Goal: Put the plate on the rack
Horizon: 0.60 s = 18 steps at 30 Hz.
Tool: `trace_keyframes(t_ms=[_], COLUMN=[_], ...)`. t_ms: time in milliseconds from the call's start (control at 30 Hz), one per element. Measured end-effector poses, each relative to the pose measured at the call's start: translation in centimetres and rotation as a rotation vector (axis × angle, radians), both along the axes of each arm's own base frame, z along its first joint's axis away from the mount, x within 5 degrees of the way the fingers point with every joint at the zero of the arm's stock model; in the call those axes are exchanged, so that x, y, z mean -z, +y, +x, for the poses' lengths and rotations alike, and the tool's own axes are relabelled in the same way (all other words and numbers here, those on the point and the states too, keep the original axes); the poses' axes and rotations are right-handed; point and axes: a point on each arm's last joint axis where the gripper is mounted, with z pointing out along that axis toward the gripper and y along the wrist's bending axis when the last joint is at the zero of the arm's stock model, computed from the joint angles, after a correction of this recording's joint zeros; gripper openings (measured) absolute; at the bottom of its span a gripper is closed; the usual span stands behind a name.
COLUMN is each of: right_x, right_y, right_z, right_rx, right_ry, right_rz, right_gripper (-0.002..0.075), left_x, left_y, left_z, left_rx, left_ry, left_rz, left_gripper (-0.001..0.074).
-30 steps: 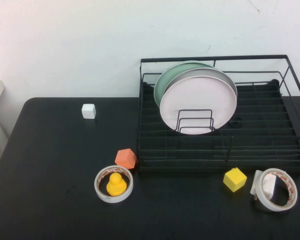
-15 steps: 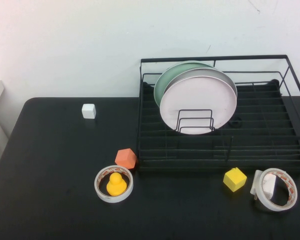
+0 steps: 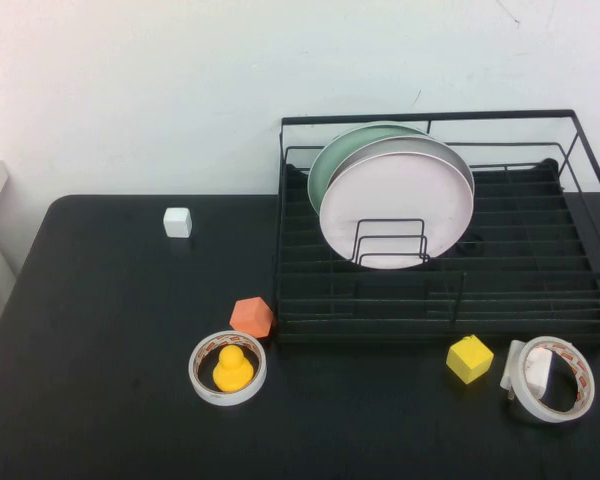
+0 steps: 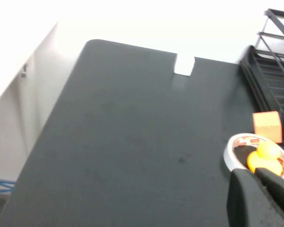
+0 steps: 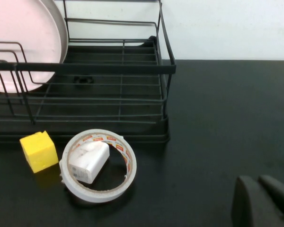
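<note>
High view: pale pink round plate [image 3: 397, 205] stands upright in black wire rack [image 3: 540, 290]; task appears complete. Left gripper [image 4: 261, 195] and right gripper [image 5: 263, 201], fingers together, sit withdrawn, well apart from it.

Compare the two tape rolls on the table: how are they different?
The left tape roll lies flat near the rack's front left corner and rings a yellow duck. The right tape roll sits tilted off the front right corner, with a white block inside. Both are white rings. Neither pincer appears in the high view.
</note>
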Motion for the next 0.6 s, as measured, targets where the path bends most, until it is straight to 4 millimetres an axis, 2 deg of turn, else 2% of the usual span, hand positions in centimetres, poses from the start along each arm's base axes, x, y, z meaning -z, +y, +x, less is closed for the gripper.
trace_keyframes(t_ms=[600], right_x=[0.0], right_y=[0.0], right_z=[0.0], right_rx=[0.0], right_ry=[0.0], right_rz=[0.0], right_gripper=[0.0], left_x=[0.03], left_y=[-0.15], left_z=[-0.02], left_rx=[0.024], left_ry=[0.003], left_rz=[0.007], left_gripper=[-0.0001])
